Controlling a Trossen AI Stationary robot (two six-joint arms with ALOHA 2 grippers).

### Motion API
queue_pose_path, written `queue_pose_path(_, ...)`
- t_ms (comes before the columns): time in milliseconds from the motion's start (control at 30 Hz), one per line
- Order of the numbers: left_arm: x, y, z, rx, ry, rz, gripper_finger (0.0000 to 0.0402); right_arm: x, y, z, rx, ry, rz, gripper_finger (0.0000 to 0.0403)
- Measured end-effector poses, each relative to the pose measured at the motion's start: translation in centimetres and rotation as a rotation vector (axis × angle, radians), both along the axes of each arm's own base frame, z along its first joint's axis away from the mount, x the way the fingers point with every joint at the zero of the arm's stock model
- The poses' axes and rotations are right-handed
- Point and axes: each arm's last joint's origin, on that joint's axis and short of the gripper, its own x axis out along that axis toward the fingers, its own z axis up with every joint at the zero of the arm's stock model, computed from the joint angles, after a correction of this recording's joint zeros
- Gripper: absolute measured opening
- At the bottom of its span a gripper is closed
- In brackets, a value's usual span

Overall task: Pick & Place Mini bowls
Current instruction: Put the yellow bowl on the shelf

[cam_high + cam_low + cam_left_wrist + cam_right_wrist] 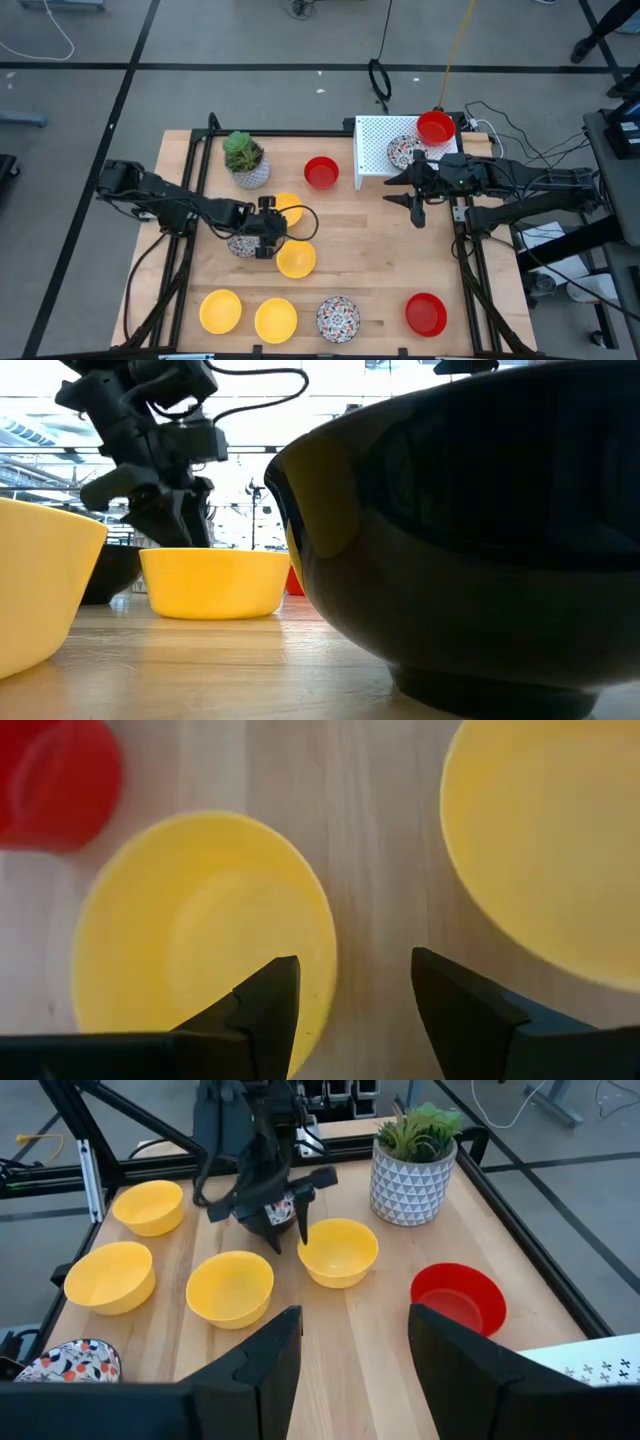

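Yellow bowls (296, 259) x4, red bowls (321, 172) x3; left tool (266, 228), right tool (417, 203) both open, empty.

Yellow bowls (296, 260), red bowls (321, 172), multicoloured-patterned white bowl (338, 317), white triangle-patterned pot (251, 173), green plant (240, 151).

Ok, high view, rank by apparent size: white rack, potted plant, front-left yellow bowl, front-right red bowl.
White rack; potted plant; then yellow bowl and red bowl look alike, so tied.
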Motion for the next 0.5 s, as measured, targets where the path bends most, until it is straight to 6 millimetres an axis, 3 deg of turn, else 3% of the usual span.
queue_pose_path(167,0.3,0.1,-1.0,0.03,0.034,0.003,0.0176,0.0,0.0,0.0,0.0,0.002,0.0,0.0171)
queue_pose_path(433,1.0,-0.1,-1.0,-0.016,-0.012,-0.047,0.0018,0.0,0.0,0.0,0.0,0.004,0.0,0.0171)
queue_pose_path(500,1.2,-0.2,-0.9,-0.044,-0.03,-0.078,0.0011,0.0,0.0,0.0,0.0,0.005,0.0,0.0171)
